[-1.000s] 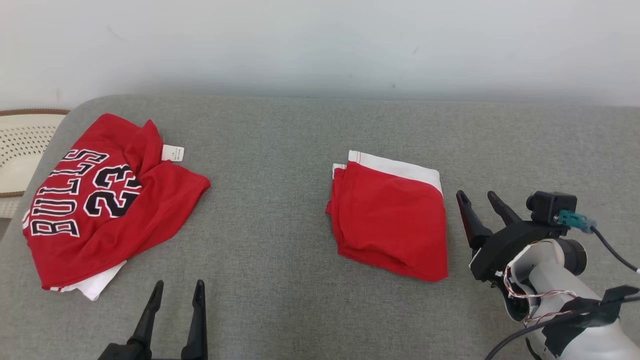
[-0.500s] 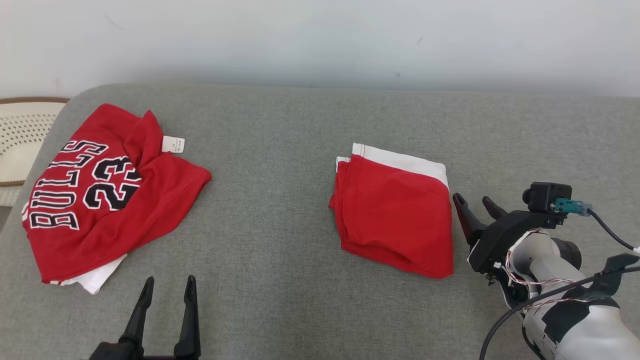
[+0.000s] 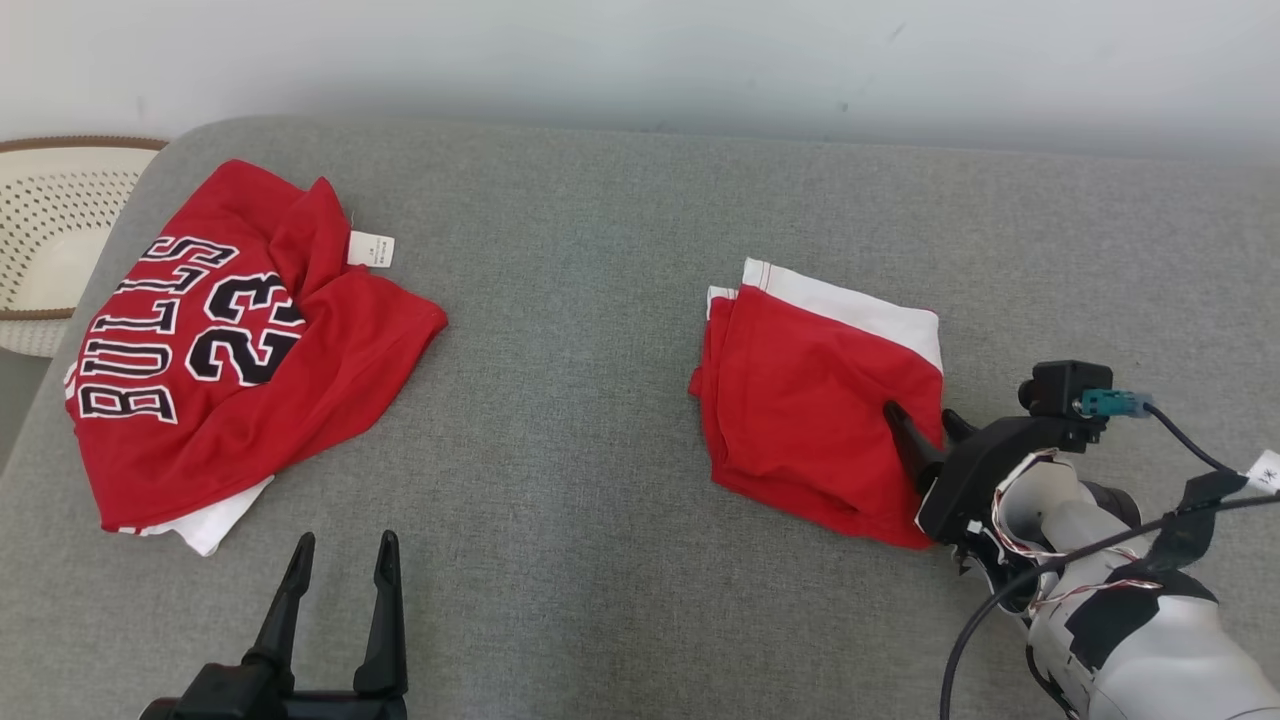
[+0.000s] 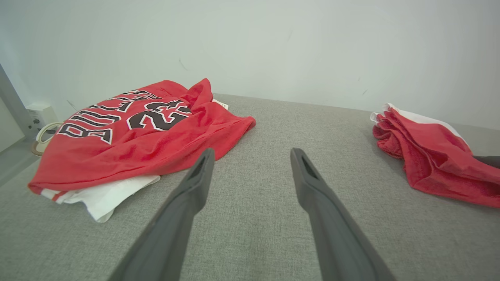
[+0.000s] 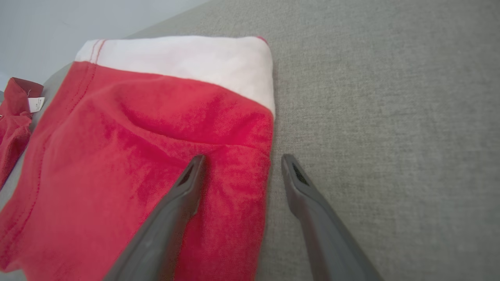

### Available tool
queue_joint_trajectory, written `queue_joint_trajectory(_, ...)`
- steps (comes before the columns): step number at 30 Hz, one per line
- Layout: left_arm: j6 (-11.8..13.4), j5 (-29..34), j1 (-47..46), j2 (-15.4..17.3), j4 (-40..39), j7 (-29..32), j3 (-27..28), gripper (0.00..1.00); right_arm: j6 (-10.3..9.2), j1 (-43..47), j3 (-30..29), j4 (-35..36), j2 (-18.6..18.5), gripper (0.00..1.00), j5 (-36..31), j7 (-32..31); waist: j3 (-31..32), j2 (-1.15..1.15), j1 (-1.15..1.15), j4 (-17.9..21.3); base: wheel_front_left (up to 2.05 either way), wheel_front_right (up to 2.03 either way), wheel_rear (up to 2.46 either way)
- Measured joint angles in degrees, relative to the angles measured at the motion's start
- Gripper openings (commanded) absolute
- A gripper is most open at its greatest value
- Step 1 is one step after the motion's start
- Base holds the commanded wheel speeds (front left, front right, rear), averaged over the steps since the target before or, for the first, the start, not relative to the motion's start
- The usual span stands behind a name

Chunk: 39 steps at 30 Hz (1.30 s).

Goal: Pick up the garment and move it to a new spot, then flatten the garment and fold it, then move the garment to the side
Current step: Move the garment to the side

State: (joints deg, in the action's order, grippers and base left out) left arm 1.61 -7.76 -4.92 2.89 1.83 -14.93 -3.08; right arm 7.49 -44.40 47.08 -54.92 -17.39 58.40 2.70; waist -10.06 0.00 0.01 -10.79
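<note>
A folded red garment [image 3: 810, 400] with a white band along its far edge lies flat on the grey cushion, right of centre. My right gripper [image 3: 918, 412] is open at the garment's right edge. In the right wrist view the gripper [image 5: 243, 158] straddles that edge of the garment [image 5: 136, 136], one finger over the red cloth and the other over bare cushion. I cannot tell whether the fingers touch the cloth. My left gripper [image 3: 346, 540] is open and empty near the front edge, and in its own view the left gripper [image 4: 253, 152] points between the two cloths.
A crumpled red jersey [image 3: 230, 370] with black "BULLS 23" lettering lies at the far left over some white cloth. A perforated cream basket [image 3: 50, 240] stands beyond the cushion's left end. A pale wall [image 3: 640, 60] runs behind the grey cushion [image 3: 580, 420].
The head camera has shifted. My right gripper has moved left, from beside the folded garment to straddling its right edge. The left gripper holds its place.
</note>
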Motion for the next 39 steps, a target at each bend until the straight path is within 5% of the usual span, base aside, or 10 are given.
queue_joint_trajectory(1, 0.0, -0.12, -0.14, -0.01, 0.08, 0.0, -0.04, 1.0, 0.01, -0.28, 0.32, -0.12, 0.07, 0.87, 0.51, -0.22, -0.19, 0.0, 0.0, -0.13, 0.0, 0.0, 0.0)
queue_joint_trajectory(2, 0.0, -0.13, -0.25, -0.01, 0.09, 0.0, -0.08, 1.0, 0.0, -0.59, 0.79, -0.14, 0.13, 0.25, 0.69, -0.48, -0.36, 0.0, 0.0, -0.27, 0.0, 0.0, 0.0)
queue_joint_trajectory(3, 0.0, -0.14, -0.32, -0.01, 0.13, 0.0, -0.07, 1.0, 0.0, -0.74, 1.05, 0.07, 0.21, 0.25, 1.02, -0.67, -0.5, 0.0, 0.0, -0.38, 0.0, 0.0, 0.0)
queue_joint_trajectory(4, 0.01, -0.21, -0.36, -0.01, 0.18, 0.0, -0.08, 1.0, 0.0, -0.77, 1.38, 0.38, 0.36, 0.0, 1.52, -0.63, -0.62, 0.0, 0.0, -0.46, 0.0, 0.0, 0.0)
queue_joint_trajectory(16, 0.14, -0.09, -0.3, -0.01, -0.12, 0.0, 0.67, 1.0, 0.0, -4.15, 7.46, 1.94, -2.42, 0.0, 0.22, 5.42, -0.32, 0.0, 0.0, 1.76, 0.0, 0.0, 0.0)
queue_joint_trajectory(39, -1.32, 3.61, -3.35, 2.75, -6.01, 0.0, 3.71, 1.0, 0.01, -21.03, 19.38, -0.1, -13.83, 0.0, -3.63, 3.91, -7.42, 0.0, 0.0, 11.05, 0.0, 0.0, 0.0)
